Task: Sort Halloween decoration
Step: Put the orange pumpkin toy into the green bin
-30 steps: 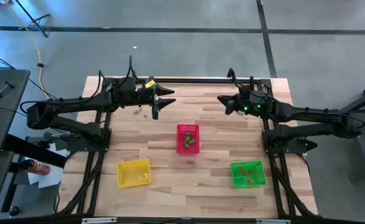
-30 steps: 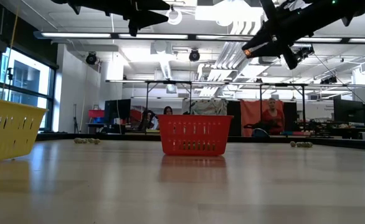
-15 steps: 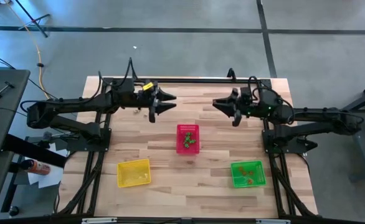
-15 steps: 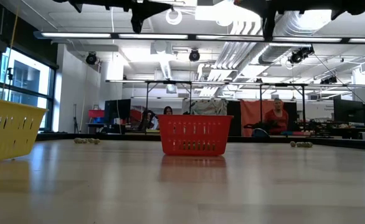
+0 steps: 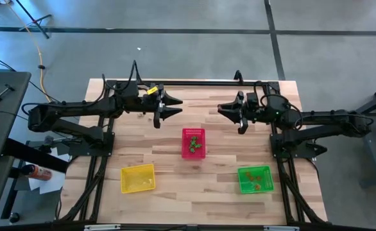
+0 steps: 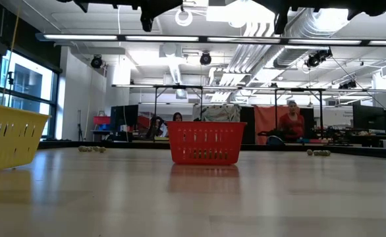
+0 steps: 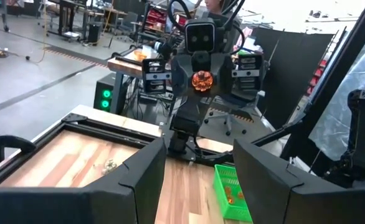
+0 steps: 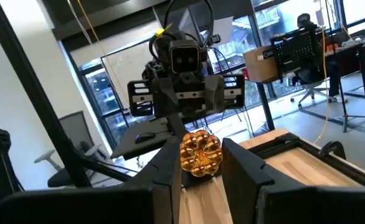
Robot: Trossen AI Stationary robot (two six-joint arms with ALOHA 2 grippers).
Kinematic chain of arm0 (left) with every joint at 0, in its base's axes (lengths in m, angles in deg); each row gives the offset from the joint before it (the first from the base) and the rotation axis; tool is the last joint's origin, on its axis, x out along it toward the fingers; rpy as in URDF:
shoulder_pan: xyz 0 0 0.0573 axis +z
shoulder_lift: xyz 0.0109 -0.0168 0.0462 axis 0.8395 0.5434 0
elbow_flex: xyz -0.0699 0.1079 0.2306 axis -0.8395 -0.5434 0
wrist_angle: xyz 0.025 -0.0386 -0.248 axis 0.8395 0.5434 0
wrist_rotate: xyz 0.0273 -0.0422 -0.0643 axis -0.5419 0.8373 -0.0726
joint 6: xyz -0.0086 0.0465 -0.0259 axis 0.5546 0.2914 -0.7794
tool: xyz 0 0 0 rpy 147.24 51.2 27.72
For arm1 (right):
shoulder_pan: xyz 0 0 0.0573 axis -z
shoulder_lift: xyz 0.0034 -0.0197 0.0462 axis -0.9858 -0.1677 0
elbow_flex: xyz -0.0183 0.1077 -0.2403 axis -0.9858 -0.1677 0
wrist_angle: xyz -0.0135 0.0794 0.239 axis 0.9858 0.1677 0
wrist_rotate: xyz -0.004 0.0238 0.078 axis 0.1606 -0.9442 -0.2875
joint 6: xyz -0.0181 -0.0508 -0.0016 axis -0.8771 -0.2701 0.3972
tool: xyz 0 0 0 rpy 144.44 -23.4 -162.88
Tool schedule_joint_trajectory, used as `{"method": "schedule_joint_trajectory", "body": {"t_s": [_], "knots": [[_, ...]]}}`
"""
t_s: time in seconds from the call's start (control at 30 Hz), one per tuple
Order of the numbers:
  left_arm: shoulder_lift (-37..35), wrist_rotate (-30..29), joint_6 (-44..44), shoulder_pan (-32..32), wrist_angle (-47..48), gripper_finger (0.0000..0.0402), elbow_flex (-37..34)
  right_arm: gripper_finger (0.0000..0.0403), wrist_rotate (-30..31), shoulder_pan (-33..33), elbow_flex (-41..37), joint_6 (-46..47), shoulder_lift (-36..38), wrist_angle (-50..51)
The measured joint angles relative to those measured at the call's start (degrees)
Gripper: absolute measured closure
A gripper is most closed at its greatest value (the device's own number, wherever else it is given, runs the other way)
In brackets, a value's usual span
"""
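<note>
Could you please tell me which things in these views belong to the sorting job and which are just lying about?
In the job:
- orange pumpkin trinket held in the right gripper
- loose trinkets on the table
- red basket, yellow basket, green basket
- left gripper, open and empty

Lying about:
- orange bottle off the table

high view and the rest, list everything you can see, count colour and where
red basket: one, red mesh, middle of the table, trinkets inside
yellow basket: one, yellow mesh, near-left part of the table
green basket: one, green mesh, near-right part, orange trinkets inside
loose trinkets: a few, pale yellowish, on the far part of the table at both sides
orange trinket: one, shiny orange, between the right jaws
table: one, light wood
people: at least two, in the room behind the table
left gripper: one, dark, raised over the far-left part of the table, jaws open and empty
right gripper: one, dark, raised over the far-right part, shut on the orange trinket
</note>
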Motion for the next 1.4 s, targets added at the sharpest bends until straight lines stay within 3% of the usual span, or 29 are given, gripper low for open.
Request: {"method": "schedule_joint_trajectory", "body": {"t_s": [0.1,0.2,0.37,0.53,0.67,0.73,0.87,1.0,1.07,1.17,1.4], "knots": [[0.00,-0.02,-0.02,0.00,0.34,0.0225,0.00,0.0329,-0.39,0.00,0.00,1.23,0.00,-0.01],[0.00,-0.01,-0.04,0.02,0.82,0.0225,0.00,0.0329,-5.58,-0.02,0.00,6.91,0.00,0.01],[0.00,0.01,-0.07,0.02,0.86,0.0225,0.00,0.0329,-19.59,-2.85,0.00,23.16,0.11,4.04],[0.01,-0.02,-0.07,0.07,0.87,0.0225,0.00,0.0329,-25.13,-11.94,0.00,41.14,0.15,13.93],[0.02,-0.02,-0.07,0.04,0.95,0.0225,0.00,0.0329,-23.53,-23.79,0.00,52.70,0.15,21.84],[0.02,-0.04,-0.07,0.04,1.23,0.0225,0.00,0.0329,-19.89,-30.25,0.00,58.88,0.15,25.82],[0.04,-0.11,0.11,0.07,1.84,0.0225,0.00,0.0329,-5.92,-42.55,0.00,73.09,-0.07,36.16],[0.04,-0.18,2.66,0.07,3.15,0.0225,0.00,0.0329,6.83,-50.28,0.00,91.57,-1.70,50.31],[0.04,-0.19,3.33,0.08,3.28,0.0225,0.00,0.0329,7.06,-52.02,0.00,99.76,-3.14,54.82],[0.04,-0.24,3.44,0.17,3.74,0.0225,0.00,0.0329,3.02,-52.77,0.00,104.97,-5.75,59.38],[0.04,-0.26,3.43,0.20,3.87,0.0225,0.00,0.0329,-1.03,-50.80,0.00,106.63,-12.53,59.95]]}}
